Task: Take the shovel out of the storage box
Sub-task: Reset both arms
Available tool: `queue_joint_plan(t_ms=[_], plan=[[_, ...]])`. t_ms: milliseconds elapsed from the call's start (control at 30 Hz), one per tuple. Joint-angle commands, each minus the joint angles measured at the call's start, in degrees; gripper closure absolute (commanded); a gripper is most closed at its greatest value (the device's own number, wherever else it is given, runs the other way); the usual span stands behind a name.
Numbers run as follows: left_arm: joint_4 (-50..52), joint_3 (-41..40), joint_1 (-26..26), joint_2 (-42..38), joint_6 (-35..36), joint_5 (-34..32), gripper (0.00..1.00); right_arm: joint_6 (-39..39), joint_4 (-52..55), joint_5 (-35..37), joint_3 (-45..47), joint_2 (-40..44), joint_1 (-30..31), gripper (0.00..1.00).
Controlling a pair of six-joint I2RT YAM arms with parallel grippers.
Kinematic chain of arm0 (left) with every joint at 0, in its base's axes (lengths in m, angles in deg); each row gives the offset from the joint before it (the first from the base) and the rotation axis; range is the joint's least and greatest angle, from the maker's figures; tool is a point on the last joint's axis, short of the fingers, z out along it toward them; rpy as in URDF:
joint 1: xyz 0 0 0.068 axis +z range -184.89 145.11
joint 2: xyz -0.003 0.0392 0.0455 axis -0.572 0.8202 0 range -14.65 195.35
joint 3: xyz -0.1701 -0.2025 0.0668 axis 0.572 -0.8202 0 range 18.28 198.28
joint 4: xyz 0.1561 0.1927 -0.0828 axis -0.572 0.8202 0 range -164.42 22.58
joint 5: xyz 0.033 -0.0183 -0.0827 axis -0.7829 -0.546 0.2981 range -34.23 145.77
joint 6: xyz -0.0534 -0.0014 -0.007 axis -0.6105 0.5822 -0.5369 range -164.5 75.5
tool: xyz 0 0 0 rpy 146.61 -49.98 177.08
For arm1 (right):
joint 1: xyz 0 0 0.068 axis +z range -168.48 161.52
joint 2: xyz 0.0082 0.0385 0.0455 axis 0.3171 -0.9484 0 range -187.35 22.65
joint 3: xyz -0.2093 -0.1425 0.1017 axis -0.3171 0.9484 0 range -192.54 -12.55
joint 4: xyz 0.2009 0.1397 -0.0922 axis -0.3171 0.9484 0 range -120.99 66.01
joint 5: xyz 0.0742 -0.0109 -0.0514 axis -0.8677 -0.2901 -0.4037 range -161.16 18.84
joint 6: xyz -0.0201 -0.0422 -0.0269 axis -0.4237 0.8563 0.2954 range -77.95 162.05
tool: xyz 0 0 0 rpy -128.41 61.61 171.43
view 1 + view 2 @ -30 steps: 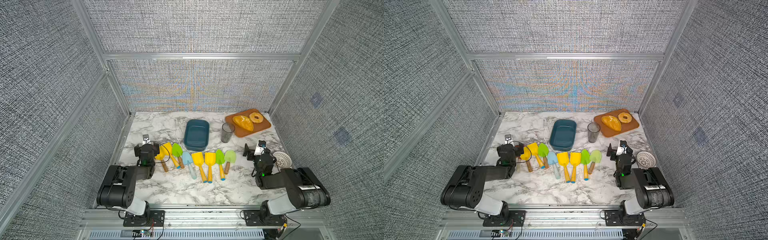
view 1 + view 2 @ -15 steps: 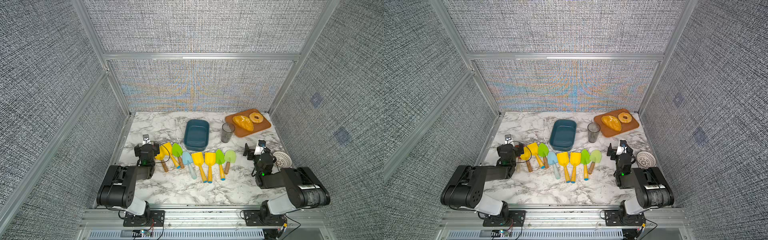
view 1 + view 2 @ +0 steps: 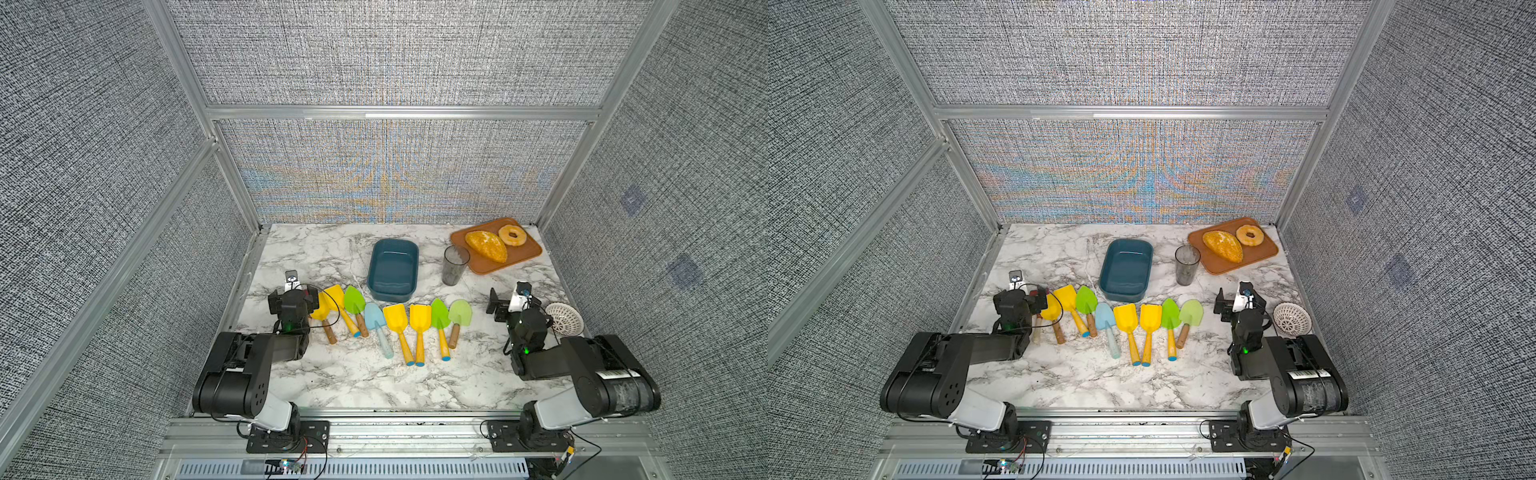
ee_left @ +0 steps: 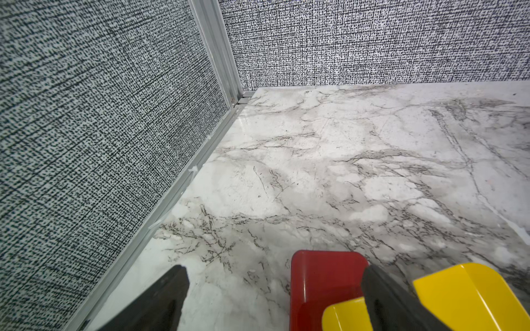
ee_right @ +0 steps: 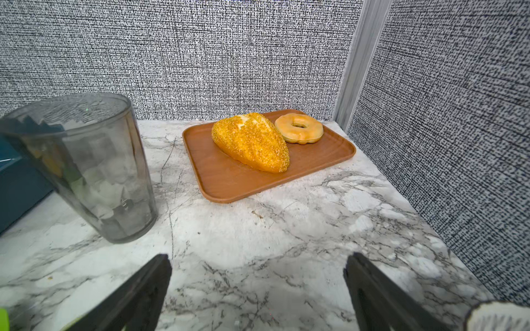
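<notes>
Evidently the storage box [image 3: 392, 266] sat empty toward twelve o'clock on the table [image 3: 353, 374], while the shovels [image 3: 395, 318] lay in a row at its six o'clock side, so the job looked done. The left gripper [image 4: 275, 269], at the row's nine o'clock end, and the right gripper [image 5: 258, 258], at three o'clock, rested low with jaws spread wide, holding nothing, seemingly parked clear.

The left arm [image 3: 249, 357] and the right arm [image 3: 582, 365] lie folded low at the near edge of the tabletop [image 3: 365, 378], with forearms reaching forward. The left gripper [image 4: 272, 289] faces the back wall, its dark fingers [image 4: 169, 289] spread wide. The right gripper [image 5: 258, 275] points the same way, level, with its fingers [image 5: 370, 280] equally wide apart. In both top views each wrist hangs just above the tabletop.
</notes>
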Motion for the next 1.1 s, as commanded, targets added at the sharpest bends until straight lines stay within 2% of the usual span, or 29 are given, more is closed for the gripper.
queue_joint_plan(t_ms=[0, 67, 233, 1067], plan=[[-4.4, -0.9, -0.1, -0.5, -0.3, -0.9, 0.01, -0.9, -15.0, 3.6, 5.6, -0.3, 0.1, 0.01], [-3.3, -0.3, -0.1, -0.3, -0.3, -0.8, 0.01, -2.4, -14.2, 6.5, 5.1, 0.0, 0.0, 0.01], [1.0, 2.6, -0.1, 0.7, -0.1, -0.5, 0.01, -2.6, 2.7, 6.6, -4.9, -1.3, -0.1, 0.01], [0.1, 2.0, -0.1, 0.5, 0.1, -0.7, 0.01, -2.7, 2.6, 6.4, -4.7, -1.1, -0.2, 0.01]])
